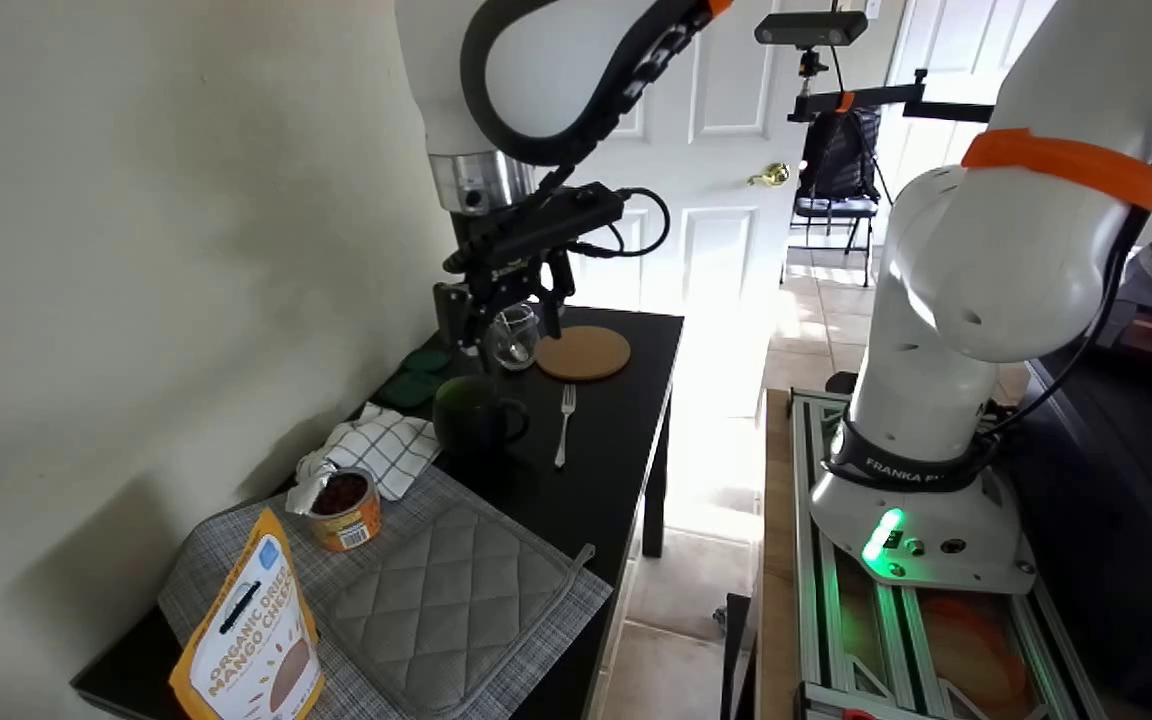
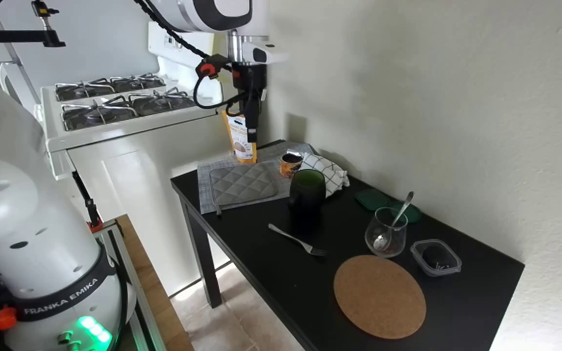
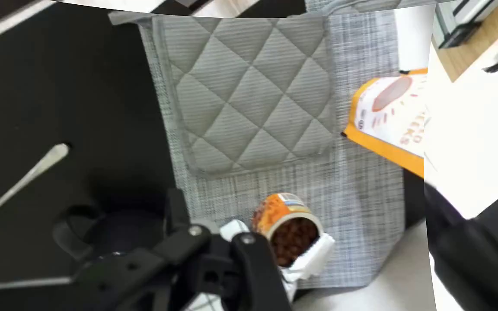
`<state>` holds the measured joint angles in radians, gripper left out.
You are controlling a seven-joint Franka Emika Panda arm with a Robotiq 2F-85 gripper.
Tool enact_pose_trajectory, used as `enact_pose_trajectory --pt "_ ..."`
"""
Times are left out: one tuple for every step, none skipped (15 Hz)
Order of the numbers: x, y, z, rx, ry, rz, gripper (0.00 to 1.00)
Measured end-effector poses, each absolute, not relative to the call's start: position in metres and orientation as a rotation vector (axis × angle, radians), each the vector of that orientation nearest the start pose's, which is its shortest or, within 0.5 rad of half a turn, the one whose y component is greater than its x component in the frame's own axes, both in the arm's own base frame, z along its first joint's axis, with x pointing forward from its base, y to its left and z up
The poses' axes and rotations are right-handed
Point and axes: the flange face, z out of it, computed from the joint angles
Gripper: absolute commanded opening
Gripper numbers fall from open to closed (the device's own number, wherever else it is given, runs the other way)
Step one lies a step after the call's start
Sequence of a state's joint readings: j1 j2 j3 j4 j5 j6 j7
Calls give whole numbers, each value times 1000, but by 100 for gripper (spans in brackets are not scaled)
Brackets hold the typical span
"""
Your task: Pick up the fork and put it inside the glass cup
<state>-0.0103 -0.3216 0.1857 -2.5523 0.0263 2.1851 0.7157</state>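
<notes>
The silver fork [image 1: 565,428] lies on the black table; it shows in both exterior views [image 2: 296,239] and at the left of the wrist view [image 3: 22,183]. The clear glass cup [image 2: 394,240] stands upright near the brown disc with a spoon [image 2: 402,208] leaning inside; it also shows behind the gripper in an exterior view [image 1: 516,345]. The wrist view does not show it. My gripper [image 1: 504,335] is open and empty, high above the table, apart from the fork and the cup. In an exterior view only its side [image 2: 251,134] shows.
A dark green mug [image 2: 307,192] stands near the fork. The brown disc [image 2: 379,298], a plastic container [image 2: 436,258] and green lids [image 2: 372,199] surround the cup. A checked cloth [image 1: 386,445], orange can [image 1: 344,515], pot holder [image 1: 451,600] and mango bag [image 1: 256,640] sit nearby.
</notes>
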Motion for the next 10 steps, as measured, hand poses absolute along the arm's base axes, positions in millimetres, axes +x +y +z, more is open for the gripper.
enact_pose_trajectory --pt "400 62 365 -3053 958 84 100" --pt "392 53 357 -3041 1005 112 100" --pt "387 48 352 -3034 1030 126 100" --pt "384 46 350 -3029 1043 129 100" --pt "383 46 351 -3026 1052 126 100" --pt "383 46 352 -3023 1057 121 100" --pt "384 46 353 -3024 1054 119 100" --pt "384 45 352 -3023 1056 121 100" --pt "383 42 350 -3018 1067 131 100" --pt "381 36 346 -3007 1076 153 100"
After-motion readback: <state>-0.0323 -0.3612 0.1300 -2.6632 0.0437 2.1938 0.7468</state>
